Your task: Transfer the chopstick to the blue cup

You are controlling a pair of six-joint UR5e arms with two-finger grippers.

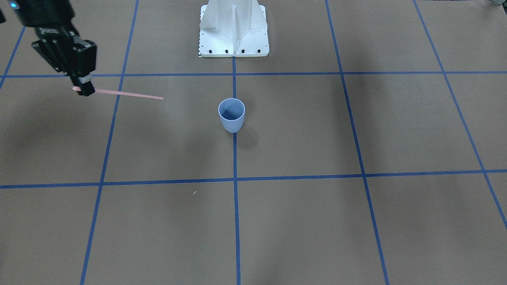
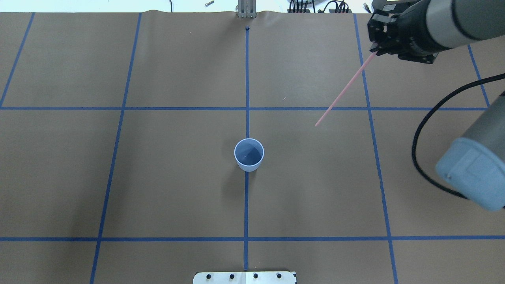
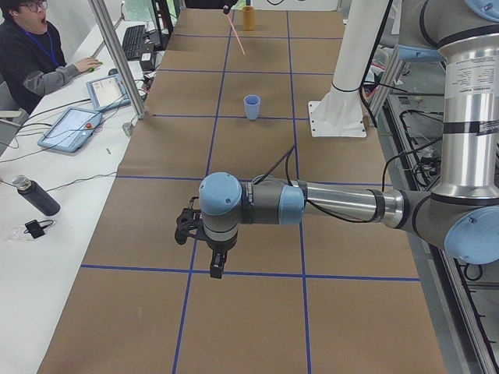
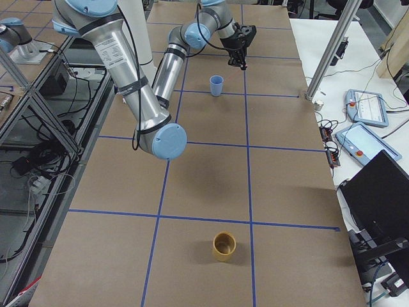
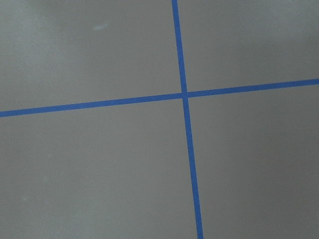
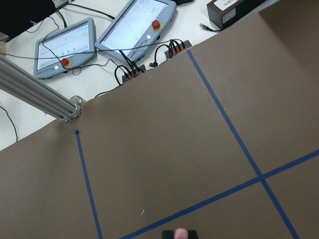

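Note:
The blue cup [image 1: 231,114] stands upright at the table's middle on a blue tape line; it also shows in the overhead view [image 2: 249,154]. My right gripper [image 2: 373,50] is shut on the pink chopstick [image 2: 341,92] near its rounded end and holds it in the air, far and to the right of the cup. The stick slants toward the cup, its free tip well short of it. The front view shows the same gripper [image 1: 85,89] and stick [image 1: 126,94]. My left gripper [image 3: 216,265] hangs over the table's left end; I cannot tell if it is open or shut.
A tan cup [image 4: 223,246] stands near the table's right end. The white robot base [image 1: 233,29] is at the near edge. An operator [image 3: 35,54], tablets and a metal post [image 3: 117,58] line the far side. The right arm's black cable [image 2: 418,150] hangs over the table.

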